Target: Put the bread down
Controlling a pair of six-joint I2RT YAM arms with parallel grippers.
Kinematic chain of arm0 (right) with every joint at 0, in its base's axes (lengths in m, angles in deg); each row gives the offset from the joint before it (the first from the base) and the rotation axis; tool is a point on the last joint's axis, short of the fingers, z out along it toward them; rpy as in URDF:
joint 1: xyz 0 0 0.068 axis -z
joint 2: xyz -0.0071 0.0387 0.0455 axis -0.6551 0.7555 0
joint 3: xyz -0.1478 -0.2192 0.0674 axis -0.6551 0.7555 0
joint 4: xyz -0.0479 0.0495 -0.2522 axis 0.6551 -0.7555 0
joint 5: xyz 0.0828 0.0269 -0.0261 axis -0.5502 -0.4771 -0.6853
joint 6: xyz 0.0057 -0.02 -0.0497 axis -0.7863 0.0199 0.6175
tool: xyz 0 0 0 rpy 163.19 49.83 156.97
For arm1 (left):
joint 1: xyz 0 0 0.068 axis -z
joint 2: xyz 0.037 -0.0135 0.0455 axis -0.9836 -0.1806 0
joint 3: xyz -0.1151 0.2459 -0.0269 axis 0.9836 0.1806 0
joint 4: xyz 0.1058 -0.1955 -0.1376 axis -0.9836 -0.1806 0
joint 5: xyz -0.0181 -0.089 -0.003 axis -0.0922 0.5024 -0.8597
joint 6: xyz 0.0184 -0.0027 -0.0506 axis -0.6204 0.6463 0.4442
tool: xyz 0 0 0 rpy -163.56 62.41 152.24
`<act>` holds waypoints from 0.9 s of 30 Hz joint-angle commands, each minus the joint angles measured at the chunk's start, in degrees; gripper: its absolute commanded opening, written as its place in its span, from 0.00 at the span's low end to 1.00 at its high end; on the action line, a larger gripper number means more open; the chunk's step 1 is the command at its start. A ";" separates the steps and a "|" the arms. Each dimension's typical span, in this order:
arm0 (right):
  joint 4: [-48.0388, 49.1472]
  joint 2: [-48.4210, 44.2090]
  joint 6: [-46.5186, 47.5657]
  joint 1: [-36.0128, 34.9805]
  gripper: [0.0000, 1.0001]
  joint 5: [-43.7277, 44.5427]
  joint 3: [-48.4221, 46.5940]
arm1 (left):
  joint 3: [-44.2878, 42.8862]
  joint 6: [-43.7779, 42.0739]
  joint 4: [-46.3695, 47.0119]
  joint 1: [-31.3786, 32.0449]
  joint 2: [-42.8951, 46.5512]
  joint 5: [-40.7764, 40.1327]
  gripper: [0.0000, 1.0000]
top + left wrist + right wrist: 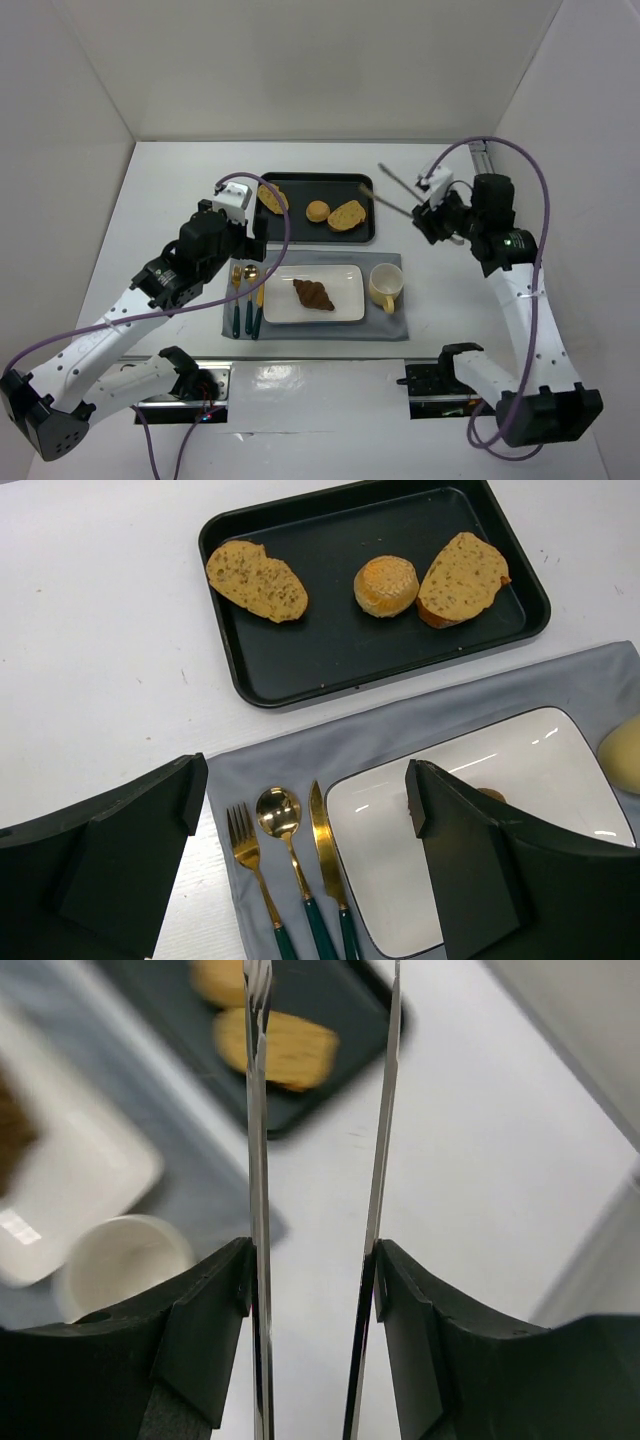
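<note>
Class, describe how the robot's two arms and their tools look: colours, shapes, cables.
Both arms, left arm and right arm, have white links with black joint housings and black bases. A purple cable loops along each. The left tool and right tool have matte black, wedge-shaped fingers.

Cup (387, 283), cutlery (245, 295) flanking plate (345, 300), perhaps touching

Croissant (313, 294): 1, dark-brown, just the one
Slices (271, 198): 2, golden-tan; 2nd over here (347, 215)
Bun (318, 211): 1, round
Bread total: 4 pcs, folks
Tray (305, 190): 1, blk
Plate (285, 305): 1, wht
Cup (386, 283): 1
Fork (248, 855): 1
Spoon (278, 812): 1
Knife (322, 845): 1, so cutlery's 3
Mat (395, 325): 1, gry
Tongs (258, 1160): 1 pr
</note>
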 commanded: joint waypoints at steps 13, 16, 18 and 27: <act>32.80 16.56 -11.66 25.17 0.59 5.98 18.74 | 0.24 -0.88 3.03 0.14 2.06 0.99 1.00; 33.33 21.30 -12.89 25.70 0.59 7.30 18.75 | 0.24 -0.88 3.03 0.14 2.59 1.51 1.00; 33.33 25.07 -12.89 25.70 0.59 7.91 17.52 | 0.24 -0.88 3.03 0.14 2.59 1.51 1.00; 30.61 31.60 -10.09 25.70 0.65 10.03 16.99 | 0.24 -0.88 3.03 0.14 2.59 1.51 1.00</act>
